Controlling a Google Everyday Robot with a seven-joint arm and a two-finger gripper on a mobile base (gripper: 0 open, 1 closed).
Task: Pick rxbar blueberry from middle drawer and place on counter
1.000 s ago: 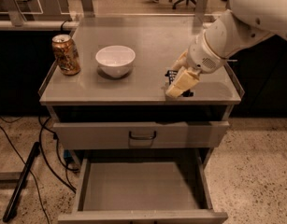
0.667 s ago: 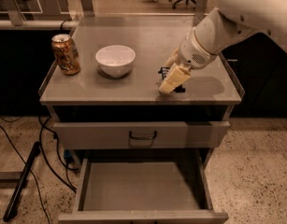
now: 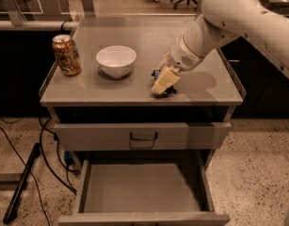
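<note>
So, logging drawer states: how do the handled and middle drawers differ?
The handled drawer is shut, the middle drawer pulled out. The handled drawer hides its inside; the middle drawer shows a bare floor. Both are grey metal. The tool is low over the counter, right of the bowl.

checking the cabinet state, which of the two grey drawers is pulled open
The lower grey metal drawer, its bare floor showing; the upper drawer with the black bow handle is shut. The gripper is over the grey metal counter.

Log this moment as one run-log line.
gripper: low at counter front edge, holding rxbar blueberry | middle drawer: open, floor bare | can, bowl: counter left
</note>
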